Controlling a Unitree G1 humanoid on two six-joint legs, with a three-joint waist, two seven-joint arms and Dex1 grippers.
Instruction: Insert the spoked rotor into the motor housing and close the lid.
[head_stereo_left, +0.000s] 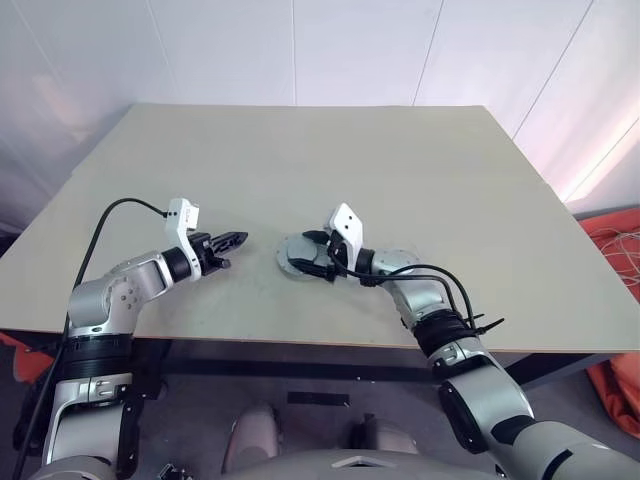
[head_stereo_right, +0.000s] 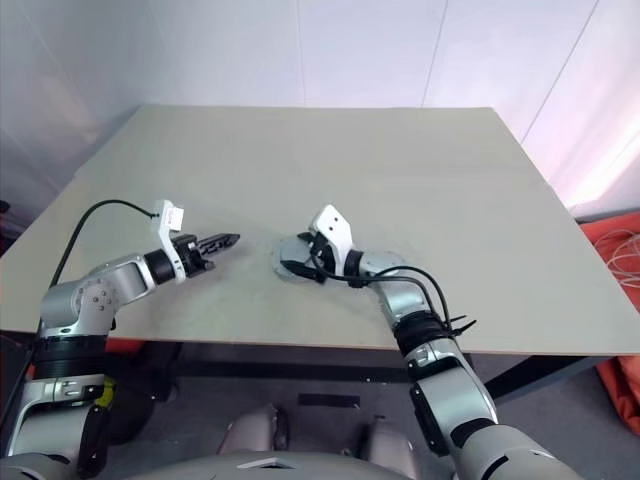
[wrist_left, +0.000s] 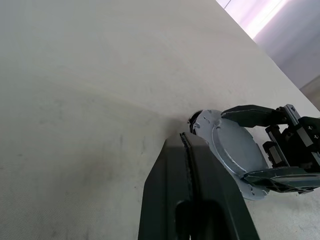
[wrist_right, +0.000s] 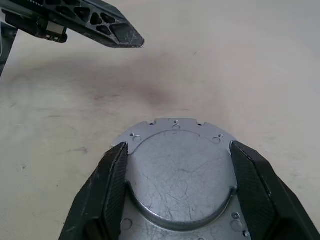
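Note:
The lid (wrist_right: 177, 165), a round grey metal disc with a raised middle, lies flat near the middle of the table's front half. My right gripper (wrist_right: 178, 146) reaches in from the right, closing on the lid, one finger against each side of the raised middle. The lid (wrist_left: 232, 145) covers something dark at one edge; I cannot tell what it is. The spoked rotor and the motor housing are hidden. My left gripper (head_stereo_left: 235, 240) hovers a short way left of the lid (head_stereo_left: 293, 255), shut and empty, pointing at it. The right wrist view also shows the left gripper (wrist_right: 120, 37).
The beige table (head_stereo_left: 330, 160) stretches bare behind and to both sides of the grippers. Its front edge (head_stereo_left: 300, 340) runs just below my forearms. Orange material (head_stereo_left: 615, 250) lies on the floor beyond the right edge. White walls stand behind.

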